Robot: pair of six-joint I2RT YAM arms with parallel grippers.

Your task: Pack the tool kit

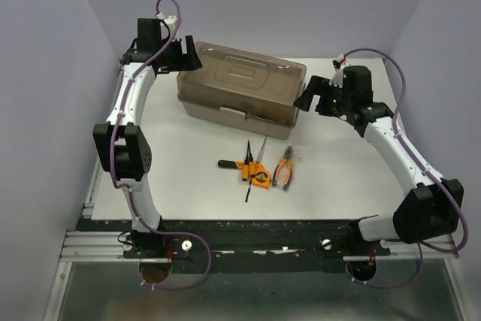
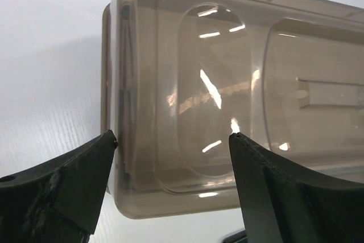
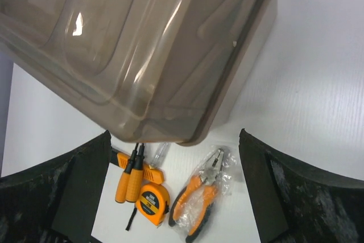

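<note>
The toolbox (image 1: 240, 88) sits toward 12 o'clock on the desk (image 1: 188, 186), long side across, with its smoky lid (image 1: 244, 73) down and the latch (image 1: 233, 114) facing 6 o'clock. None of the small things is inside yet. They lie in a loose cluster at 6 o'clock of the box, close to it. The orange-handled screwdrivers (image 1: 239, 165) are at the 9 o'clock side, with the tape measure (image 1: 259, 177) just beside them. The pliers (image 1: 285, 172) are at 3 o'clock of that, in what looks like a clear wrapper.

I judge I am bracketing the box because it has to be steadied and opened before anything goes in. My left tool (image 1: 183, 54) is at its 9 o'clock end and my right tool (image 1: 310, 97) at its 3 o'clock end. Both are spread wide and carry nothing. In the left wrist view the fingers straddle the end of the lid. One tip seems to be right at the side edge, though I cannot tell if it touches. In the right wrist view the near corner of the box hangs between my spread fingers, apart from both.

My left arm reaches far toward 12 o'clock, elbow raised, wrist turned in toward 3 o'clock. My right arm sweeps out toward 3 o'clock, then bends back, with the wrist pointing toward 9 o'clock at the box end.
</note>
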